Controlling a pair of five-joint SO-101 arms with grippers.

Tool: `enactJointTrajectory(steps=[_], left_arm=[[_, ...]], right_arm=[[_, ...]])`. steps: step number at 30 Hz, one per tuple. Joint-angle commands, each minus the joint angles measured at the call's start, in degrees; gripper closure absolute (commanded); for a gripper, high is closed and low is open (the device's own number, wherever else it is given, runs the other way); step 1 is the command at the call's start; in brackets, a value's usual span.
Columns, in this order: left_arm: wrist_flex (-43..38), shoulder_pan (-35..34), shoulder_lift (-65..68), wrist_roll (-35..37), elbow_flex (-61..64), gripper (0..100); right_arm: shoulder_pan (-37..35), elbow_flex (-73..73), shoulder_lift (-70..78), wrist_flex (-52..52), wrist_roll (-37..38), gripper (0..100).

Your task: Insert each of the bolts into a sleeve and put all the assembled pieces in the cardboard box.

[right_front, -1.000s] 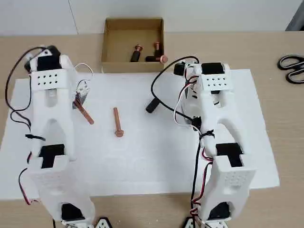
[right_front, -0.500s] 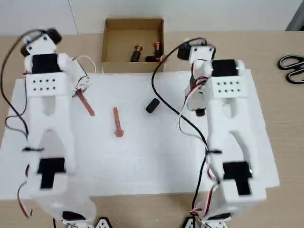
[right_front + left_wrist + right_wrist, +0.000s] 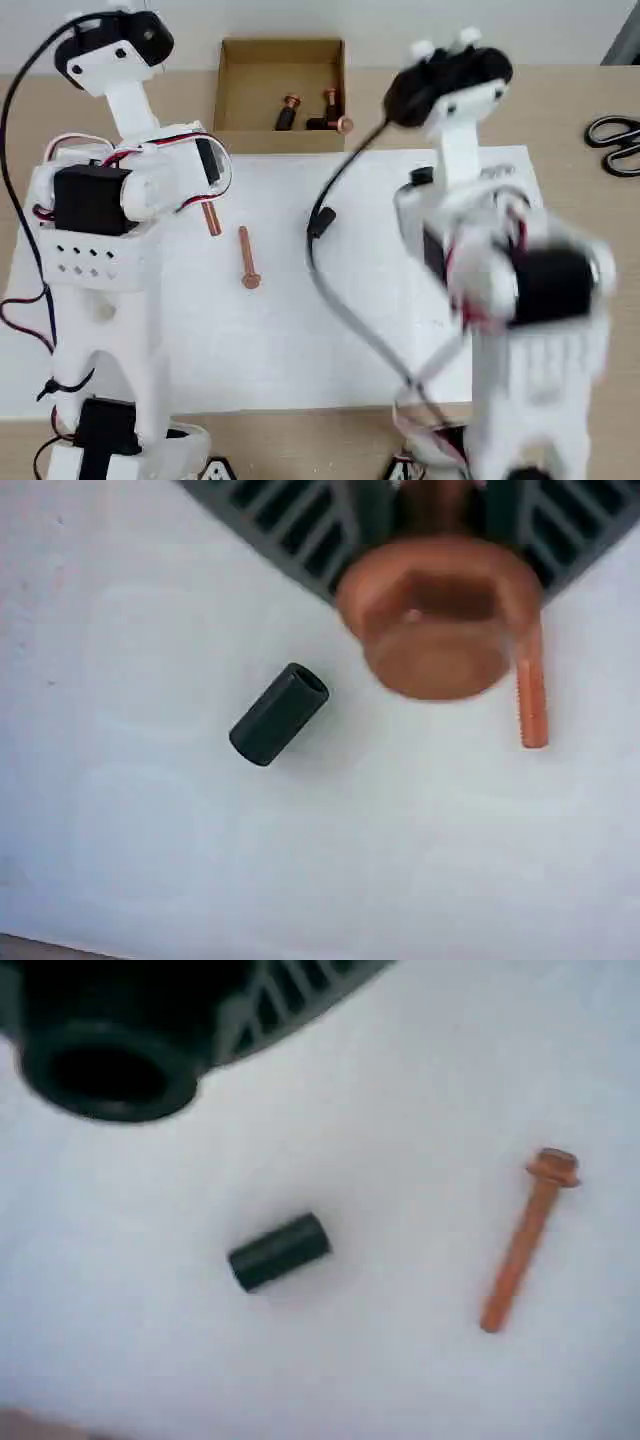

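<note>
Copper-coloured held bolt, high view: pinched in the left pincer, with its shank sticking out below over the white sheet.
High view, loose bolt: flat on the sheet near the held bolt, not touching it, head toward the arms' bases.
High view, loose sleeve: black, lying on the sheet between the two arms, apart from the loose bolt.
High view, cardboard box: open, on the counter at the sheet's far edge, with assembled pieces inside.
High view, right arm: stands high over the sheet's right part, blurred.
High view, scissors: on the counter, well off to the right.
Left wrist view, left pincer: dark ribbed jaws pressed on the held bolt, whose flanged hexagonal head faces the camera.
Left wrist view, loose sleeve: on its side on the sheet.
Left wrist view, loose bolt: its threaded end shows past the held bolt's head.
Right wrist view, right pincer: clamped on the held sleeve, a black tube seen end-on.
Right wrist view, loose sleeve: on its side on the sheet.
Right wrist view, loose bolt: flat on the sheet, apart from the loose sleeve.
</note>
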Motion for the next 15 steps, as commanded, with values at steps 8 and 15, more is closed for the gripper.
enactJointTrajectory(steps=[8, 15], left_arm=[[0.26, 0.79, -2.29, -0.35, -2.51, 99], [-1.93, 2.02, -2.64, -0.35, 2.33, 99]], right_arm=[[-3.12, 35.25, -15.52, -26.59, 0.0, 99.4], [-4.09, 50.37, -24.31, -39.43, -0.35, 99.4]])
